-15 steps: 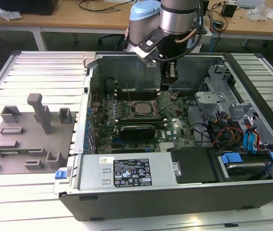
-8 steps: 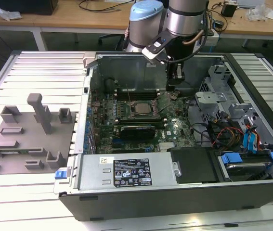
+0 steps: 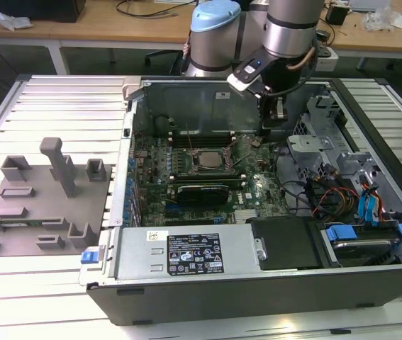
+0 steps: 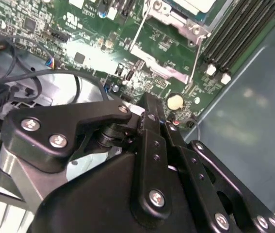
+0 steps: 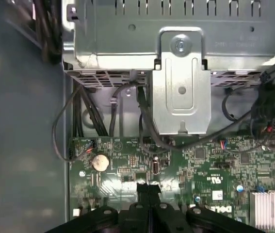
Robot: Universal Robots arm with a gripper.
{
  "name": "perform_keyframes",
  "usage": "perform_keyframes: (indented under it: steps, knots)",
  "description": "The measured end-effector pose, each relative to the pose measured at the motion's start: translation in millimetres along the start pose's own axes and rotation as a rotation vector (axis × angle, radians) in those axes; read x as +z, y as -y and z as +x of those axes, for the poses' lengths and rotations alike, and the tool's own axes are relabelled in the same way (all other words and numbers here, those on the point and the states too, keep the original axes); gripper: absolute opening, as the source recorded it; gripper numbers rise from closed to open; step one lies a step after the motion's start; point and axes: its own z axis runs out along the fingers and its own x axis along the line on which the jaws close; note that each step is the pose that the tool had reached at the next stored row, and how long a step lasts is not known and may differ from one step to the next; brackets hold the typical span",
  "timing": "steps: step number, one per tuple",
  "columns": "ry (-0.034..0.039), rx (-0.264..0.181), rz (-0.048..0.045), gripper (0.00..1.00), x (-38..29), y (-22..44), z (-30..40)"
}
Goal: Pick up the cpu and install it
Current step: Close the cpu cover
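Note:
The cpu (image 3: 206, 158) is a small silvery square lying flat in the motherboard socket (image 3: 190, 145) inside the open computer case (image 3: 257, 283). In the second wrist view a pale corner of the cpu (image 4: 198, 4) shows inside the metal socket frame (image 4: 169, 19). My gripper (image 3: 271, 129) hangs over the green motherboard, to the exterior view's right of the socket and apart from the cpu. Its two black fingers are pressed together with nothing between them in both wrist views (image 5: 148, 188) (image 4: 148, 103).
A grey plastic tray (image 3: 16, 212) with upright blocks lies on the exterior view's left. A metal drive cage (image 5: 181, 73) and black cables (image 5: 113, 111) stand close to the gripper. A power supply (image 3: 186, 251) fills the case's front. A coin cell (image 5: 99, 162) sits on the board.

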Motion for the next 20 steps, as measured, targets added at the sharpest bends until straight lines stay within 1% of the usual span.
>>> perform_keyframes:
  steps: [2,7,8,10,12,14,16,20]
  knots:
    - [-0.0001,0.0,0.0011,0.11,5.8,-0.6,0.2]
    - [-0.0001,0.0,0.0037,0.11,15.5,-0.7,0.5]
    - [0.0,0.0,0.0047,0.11,19.5,-0.6,0.6]
    - [-0.0001,0.0,0.0054,0.11,23.2,-0.5,0.8]
    - [-0.0002,0.0,0.0061,0.11,29.4,-0.2,1.0]
    - [0.0,0.0,0.0062,0.11,32.4,1.2,1.0]
    - [0.0001,0.0,0.0062,0.11,34.5,4.0,1.0]
    - [0.0,0.0,0.0062,0.11,34.6,4.4,1.0]
